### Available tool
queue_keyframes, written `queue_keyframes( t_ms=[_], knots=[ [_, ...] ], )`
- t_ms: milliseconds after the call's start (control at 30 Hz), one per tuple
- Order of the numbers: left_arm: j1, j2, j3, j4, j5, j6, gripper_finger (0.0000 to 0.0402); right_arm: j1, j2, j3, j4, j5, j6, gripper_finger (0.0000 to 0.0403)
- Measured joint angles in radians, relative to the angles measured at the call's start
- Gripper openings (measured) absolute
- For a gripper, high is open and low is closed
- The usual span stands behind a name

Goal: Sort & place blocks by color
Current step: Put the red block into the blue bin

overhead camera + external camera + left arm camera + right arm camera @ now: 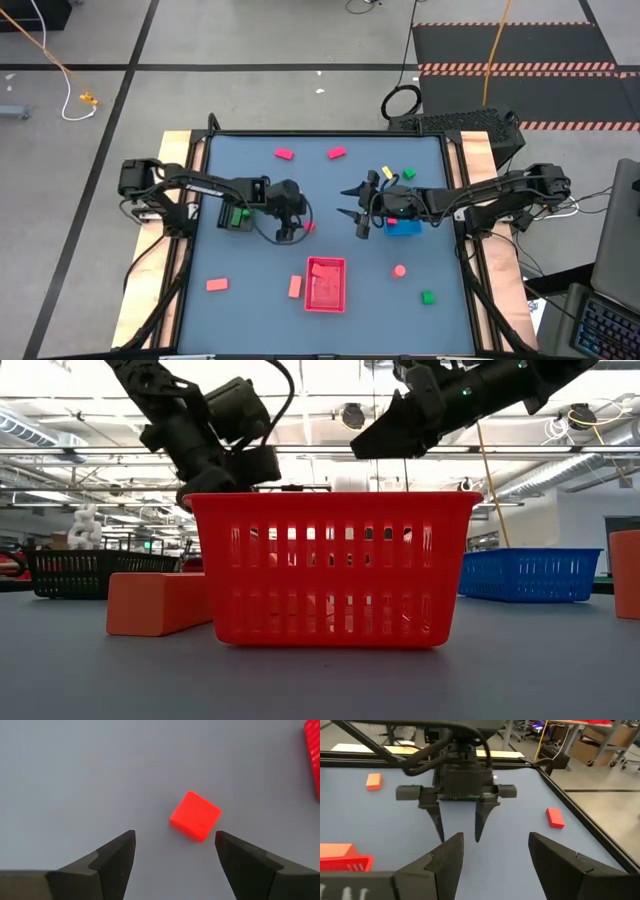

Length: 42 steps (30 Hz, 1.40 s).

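Note:
A small red block lies flat on the blue-grey table, just beyond my left gripper, whose open fingers point steeply down at it without touching. In the high view that block shows beside my left gripper, left of the table's middle. My right gripper hovers open and empty above the table's middle, facing the left gripper. Magenta blocks lie at the far edge. Salmon blocks and green blocks lie scattered.
A red tray stands near the front middle, a black tray holding green pieces under the left arm, and a blue tray under the right arm. A round salmon piece lies right of the red tray.

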Motion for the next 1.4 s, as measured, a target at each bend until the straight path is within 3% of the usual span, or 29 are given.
queue_keyframes(
  t_ms=[500, 900, 1033, 1167, 1400],
  knots=[
    [-0.051, 0.116, 0.000, 0.163, 0.008, 0.080, 0.0273, -0.001, 0.000, -0.001, -0.039, 0.001, 0.027, 0.0216],
    [-0.051, 0.171, 0.004, 0.173, -0.013, 0.089, 0.0270, -0.001, 0.000, -0.001, -0.052, 0.002, 0.029, 0.0216],
    [-0.051, 0.172, 0.003, 0.174, -0.011, 0.092, 0.0225, -0.001, 0.000, -0.001, -0.052, 0.002, 0.028, 0.0216],
    [-0.049, 0.173, 0.003, 0.183, -0.020, 0.085, 0.0129, -0.001, 0.000, -0.001, -0.053, 0.002, 0.027, 0.0216],
    [-0.021, 0.110, 0.009, 0.221, -0.045, 0.066, 0.0133, -0.001, 0.000, -0.002, -0.108, 0.000, 0.082, 0.0216]
  ],
)
